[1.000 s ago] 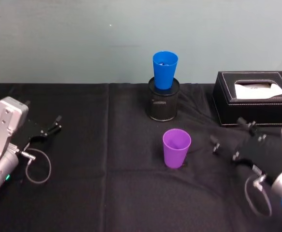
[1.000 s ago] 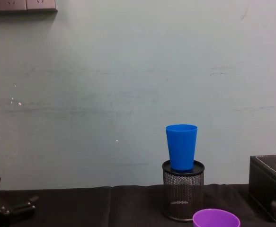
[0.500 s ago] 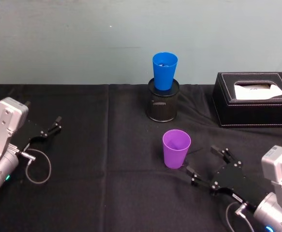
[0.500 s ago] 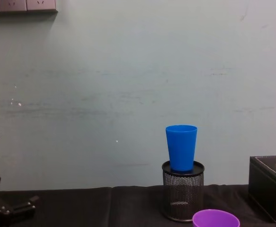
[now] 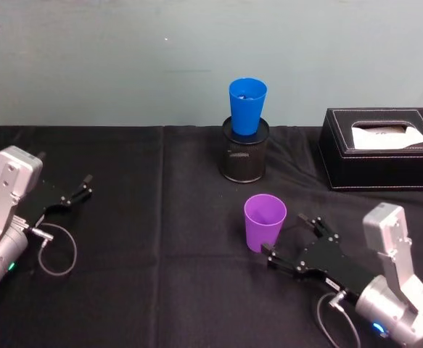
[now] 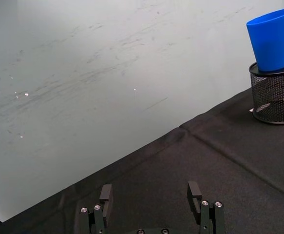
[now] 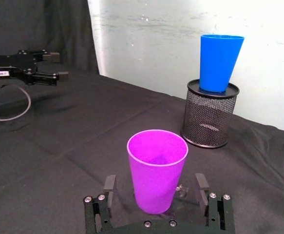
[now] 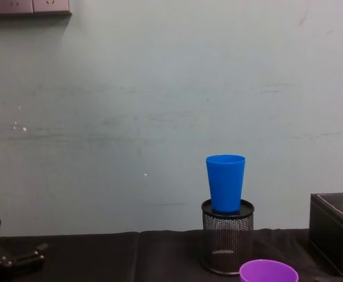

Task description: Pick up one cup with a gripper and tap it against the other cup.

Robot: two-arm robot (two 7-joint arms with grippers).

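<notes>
The purple cup stands upright on the black cloth at centre. My right gripper lies low at its right front, open. In the right wrist view the purple cup stands between the two fingers of the right gripper, with small gaps on both sides. The blue cup sits upright on top of an upturned black mesh pen pot behind it. Both also appear from the chest: blue cup, purple cup's rim. My left gripper rests open at the far left.
A black tissue box stands at the back right, beside the pen pot. A loop of cable lies by the left arm. A pale wall closes off the far edge of the table.
My right gripper has swung down from beside the tissue box and slid in toward the purple cup, so its open fingers now flank it. The cups and left arm have not moved.
</notes>
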